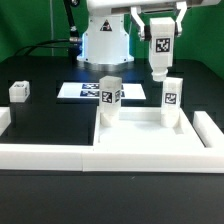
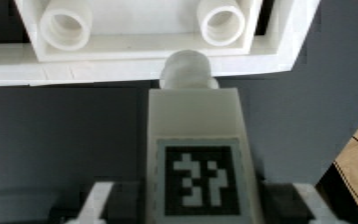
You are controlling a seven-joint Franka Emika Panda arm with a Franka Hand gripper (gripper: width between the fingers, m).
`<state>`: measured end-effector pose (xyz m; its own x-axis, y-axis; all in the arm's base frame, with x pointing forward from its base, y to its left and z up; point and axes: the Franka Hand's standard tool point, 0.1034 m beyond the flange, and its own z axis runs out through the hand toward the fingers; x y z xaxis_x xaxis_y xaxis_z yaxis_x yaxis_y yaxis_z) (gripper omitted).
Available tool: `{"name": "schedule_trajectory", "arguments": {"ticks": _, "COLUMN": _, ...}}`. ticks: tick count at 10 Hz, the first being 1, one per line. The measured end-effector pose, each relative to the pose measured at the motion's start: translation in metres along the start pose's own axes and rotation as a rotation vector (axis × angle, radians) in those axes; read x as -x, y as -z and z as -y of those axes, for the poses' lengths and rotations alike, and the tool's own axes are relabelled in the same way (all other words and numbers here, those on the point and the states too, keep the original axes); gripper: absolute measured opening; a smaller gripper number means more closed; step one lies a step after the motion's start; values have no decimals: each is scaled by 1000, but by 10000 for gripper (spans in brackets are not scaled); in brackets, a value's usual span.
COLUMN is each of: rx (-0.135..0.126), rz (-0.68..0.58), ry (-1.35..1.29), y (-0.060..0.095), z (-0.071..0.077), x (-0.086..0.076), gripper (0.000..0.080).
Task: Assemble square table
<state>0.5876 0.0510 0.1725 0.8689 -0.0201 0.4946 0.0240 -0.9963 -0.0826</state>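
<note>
My gripper [image 1: 160, 38] is shut on a white tagged leg [image 1: 160, 52] and holds it upright in the air, above the square table top [image 1: 150, 128]. In the wrist view the gripper [image 2: 202, 203] has a finger [image 2: 105, 203] on each side of the leg [image 2: 197, 140], whose rounded tip points toward the table top's edge [image 2: 140, 62]. Two round openings [image 2: 60, 25] show in the top there. Two more legs stand upright on the top, one at the exterior view's left [image 1: 110, 95] and one at its right [image 1: 172, 102]. Another leg [image 1: 20, 92] lies far left.
The marker board [image 1: 78, 90] lies behind the table top, in front of the arm's white base [image 1: 105, 40]. A long low white border wall [image 1: 60, 155] runs along the front and up both sides.
</note>
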Motion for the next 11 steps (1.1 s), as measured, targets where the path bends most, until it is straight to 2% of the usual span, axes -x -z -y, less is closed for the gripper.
{"name": "schedule_trajectory", "arguments": {"ticks": 1, "rx": 28, "rz": -50, "ry": 20, "y": -9, "z": 1, "x": 4, "gripper": 290}}
{"name": "schedule_trajectory", "arguments": {"ticks": 3, "rx": 23, "rz": -69, "ry": 45, "y": -40, "z": 27, "x": 10, "gripper": 290}}
{"name": "schedule_trajectory", "arguments": {"ticks": 4, "rx": 31, "rz": -80, "ry": 47, "y": -52, "z": 27, "x": 16, "gripper": 290}}
{"name": "schedule_trajectory", "arguments": {"ticks": 9, "rx": 31, "rz": -74, "ry": 41, "y": -55, "z": 28, "x": 19, "gripper": 290}}
{"name": "schedule_trajectory", "arguments": {"ticks": 11, "rx": 24, "rz": -74, "ry": 45, "y": -71, "z": 45, "x": 30, "gripper": 290}}
